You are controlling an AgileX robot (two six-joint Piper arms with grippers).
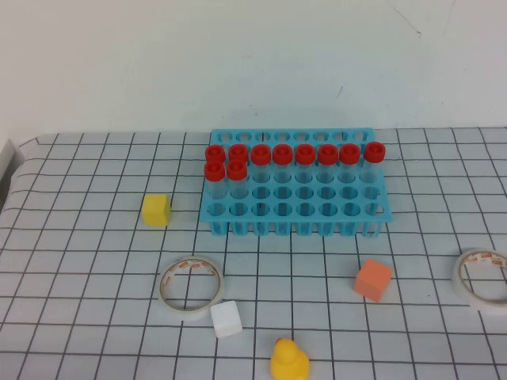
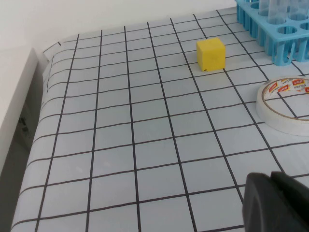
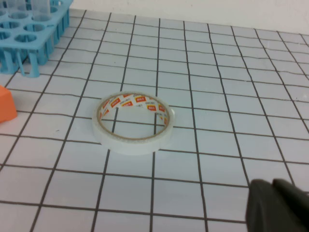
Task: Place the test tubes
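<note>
Left wrist view: left gripper (image 2: 277, 203), pinched closed and empty, hangs low over the gridded table (image 2: 145, 145); right gripper (image 3: 280, 205) likewise. Ahead, between both, the blue rack (image 1: 317, 210) runs crosswise, with red-capped test tubes (image 1: 283, 154) upright in it; neither arm looks clearly nearer.

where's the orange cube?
High view: orange cube sits right of centre, in front of the blue rack, left of the right tape roll. Left gripper and right gripper, both shut, show only in their wrist views.
</note>
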